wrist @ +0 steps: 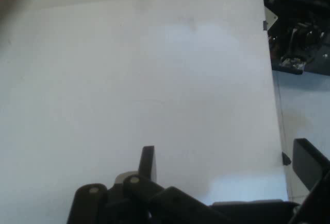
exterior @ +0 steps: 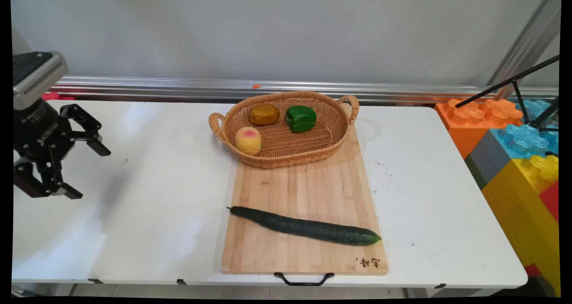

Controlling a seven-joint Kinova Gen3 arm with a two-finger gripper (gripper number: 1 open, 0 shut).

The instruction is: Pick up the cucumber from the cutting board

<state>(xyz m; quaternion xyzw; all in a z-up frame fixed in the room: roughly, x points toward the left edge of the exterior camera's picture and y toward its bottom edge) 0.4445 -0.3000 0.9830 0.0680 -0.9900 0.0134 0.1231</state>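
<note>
Hanging at the left edge of the main view, above the bare white table (exterior: 156,170): the black gripper (exterior: 87,172), fingers spread wide and gripping nothing, one fingertip (exterior: 99,148) pointing right toward the middle of the frame, the other (exterior: 71,192) sitting lower down. Looking down in the hand view on plain tabletop (wrist: 154,80), with the two fingers rising far apart from the bottom edge, one near the centre (wrist: 147,162) and one at the right edge (wrist: 309,165), and a strip of pale wood showing at the upper left.

Lying well apart from the gripper, in the centre of the main view: a wooden cutting board (exterior: 304,192) reaching down to the table's near edge, a black handle (exterior: 304,279) showing at its lower end. Resting across the lower part of the board: a long dark cucumber (exterior: 306,227), slanting from the board's left edge down toward its lower right. Sitting on the board's upper end: an oval wicker basket (exterior: 333,145) with two loop handles. Lying inside the basket: a green bell pepper (exterior: 300,118) at upper centre, a brownish-yellow fruit (exterior: 264,114) just left of it, and a yellow-pink peach (exterior: 248,140) at the lower left against the wall.

Standing at the right edge of the frame, beside the table: large toy blocks (exterior: 514,161) in orange, blue, yellow, grey and red
</note>
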